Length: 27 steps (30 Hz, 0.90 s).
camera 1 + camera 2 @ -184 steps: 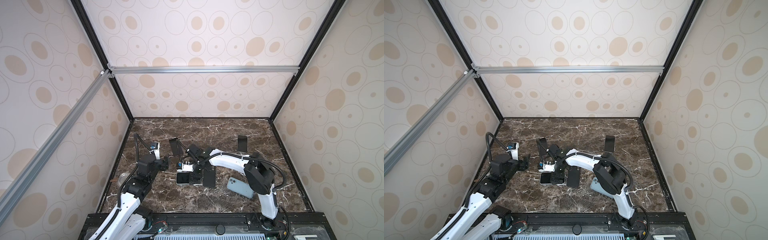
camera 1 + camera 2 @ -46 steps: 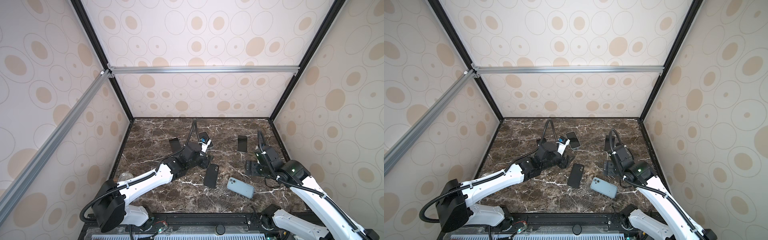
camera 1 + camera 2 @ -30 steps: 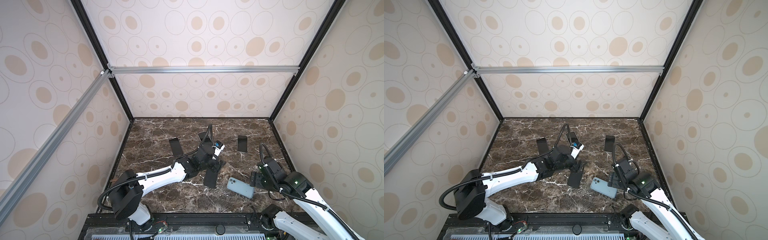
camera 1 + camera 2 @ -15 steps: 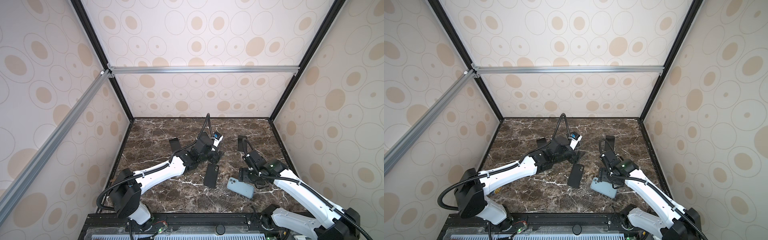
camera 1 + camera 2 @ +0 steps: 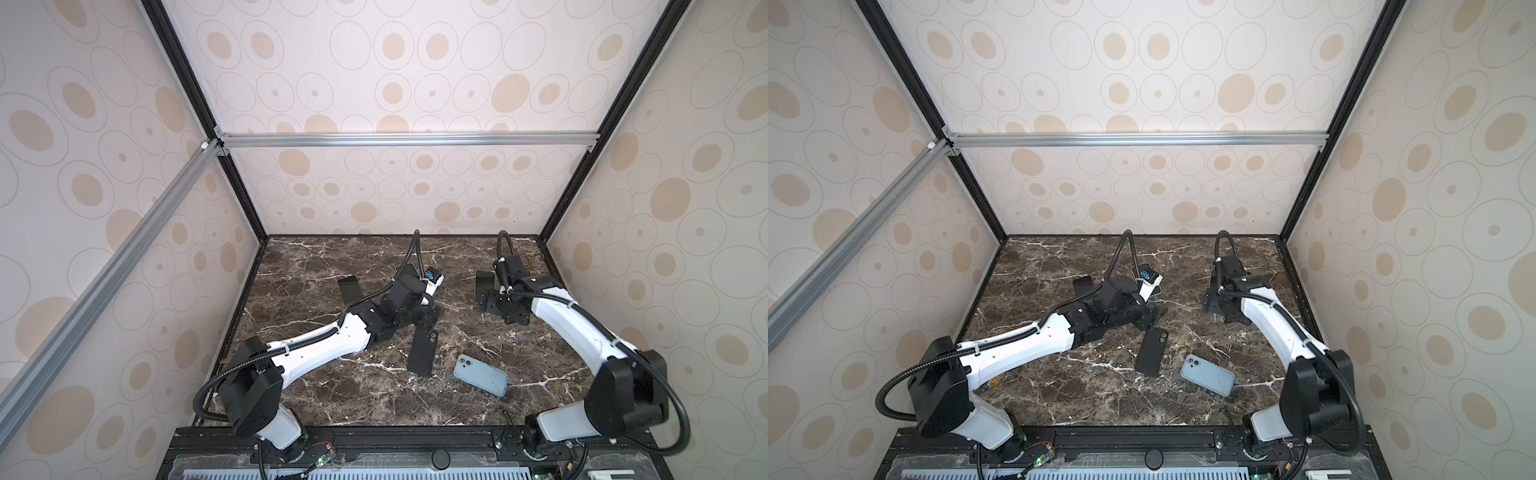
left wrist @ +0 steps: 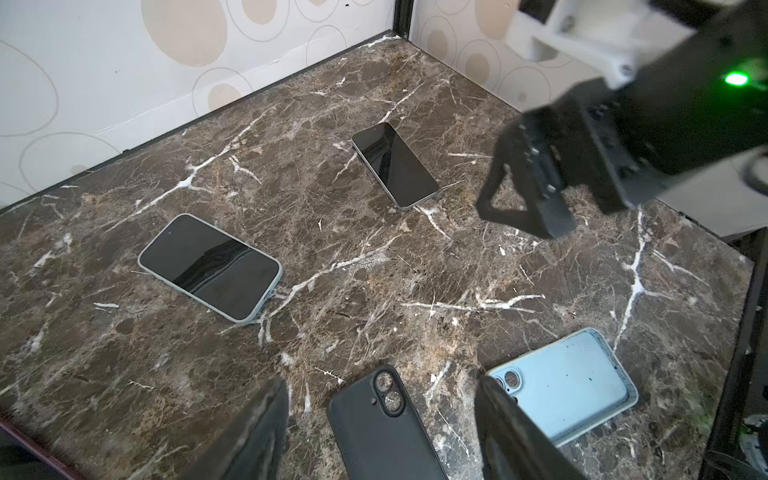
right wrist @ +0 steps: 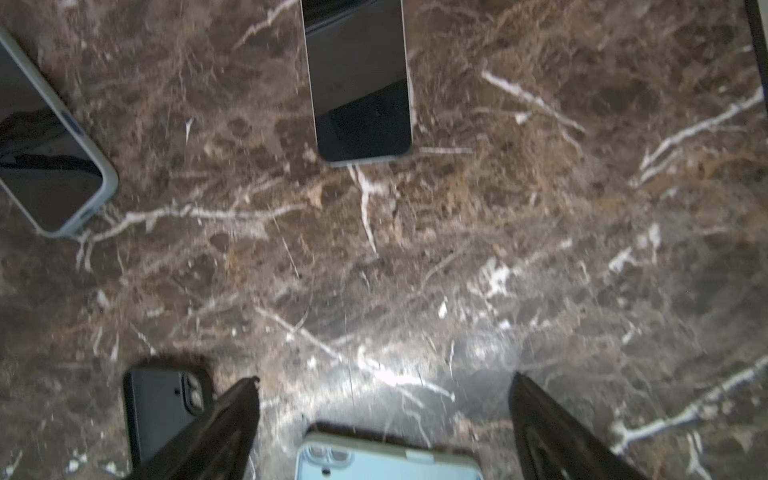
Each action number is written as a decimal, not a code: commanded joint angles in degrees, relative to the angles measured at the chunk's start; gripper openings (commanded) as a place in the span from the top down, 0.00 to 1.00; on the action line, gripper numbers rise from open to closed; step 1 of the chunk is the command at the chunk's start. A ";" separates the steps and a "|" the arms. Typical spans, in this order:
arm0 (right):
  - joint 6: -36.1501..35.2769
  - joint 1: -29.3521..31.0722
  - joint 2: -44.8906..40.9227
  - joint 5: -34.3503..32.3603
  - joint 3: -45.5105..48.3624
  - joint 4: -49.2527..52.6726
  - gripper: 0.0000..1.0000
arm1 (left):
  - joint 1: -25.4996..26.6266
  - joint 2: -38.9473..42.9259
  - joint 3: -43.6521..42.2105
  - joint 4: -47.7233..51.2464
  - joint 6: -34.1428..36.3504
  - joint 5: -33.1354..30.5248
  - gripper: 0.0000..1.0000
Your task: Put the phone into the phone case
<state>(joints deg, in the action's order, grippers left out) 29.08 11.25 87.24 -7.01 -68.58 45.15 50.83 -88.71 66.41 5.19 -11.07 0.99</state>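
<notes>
**Phone not cased yet, nothing grasped**

Bare phone (image 6: 395, 164) lies flat on the bench, screen up, back right, with no case on it. Right fingers (image 7: 216, 428) hang over the bench between it and the light blue case (image 6: 569, 386). They're spread wide with nothing between them. That case sits at the front, right of centre. I read it as empty and open side up, since the rim looks raised. Black case (image 6: 374, 432) lies near it, camera cutout up; can't tell if anything is inside. Left fingers (image 6: 511, 432) are apart over its camera end, clamped on nothing. Can't tell if they touch it.

Progress, my call: a second phone (image 6: 210, 268) at back centre already sits in a pale grey-blue case, screen up, so that pairing looks done. For the bare one everything is left: grasp it, carry it to an empty case, seat it, press the corners in.

There's one more dark flat slab (image 5: 349, 291) at back left, too small to tell phone from case.

Bench (image 5: 332, 399) is dark brown marble with white veins, glossy. Around it are cream walls (image 5: 395, 83) with beige dots and rings, black frame posts (image 5: 232, 178) and an aluminium rail (image 5: 395, 139) across the back.
</notes>
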 commanded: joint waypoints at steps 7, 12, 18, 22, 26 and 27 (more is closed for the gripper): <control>-8.90 -5.55 21.20 6.28 -15.74 -4.10 0.05 | -0.97 -0.84 0.64 0.95 0.48 2.11 0.28; -10.71 -6.40 30.08 4.03 -22.78 -2.01 0.05 | -1.34 -1.80 1.08 1.59 0.22 2.82 0.29; -11.63 -8.24 33.86 3.80 -23.88 -1.63 0.06 | -1.53 -2.52 1.61 2.40 0.57 2.47 0.29; -12.80 -9.30 35.47 6.66 -24.27 -1.73 0.08 | -1.61 -3.11 1.80 2.54 0.49 2.76 0.28; -14.60 -9.65 38.22 8.33 -26.39 -0.16 0.11 | -1.70 -3.75 2.38 3.52 0.59 2.79 0.29; -14.94 -9.71 38.87 8.49 -26.87 0.13 0.12 | -1.70 -3.75 2.49 3.66 0.58 2.62 0.29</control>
<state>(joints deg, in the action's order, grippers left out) 16.25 1.54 123.48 0.54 -94.02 42.68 49.60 -91.68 66.59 6.94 -11.11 3.53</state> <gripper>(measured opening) 0.884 0.714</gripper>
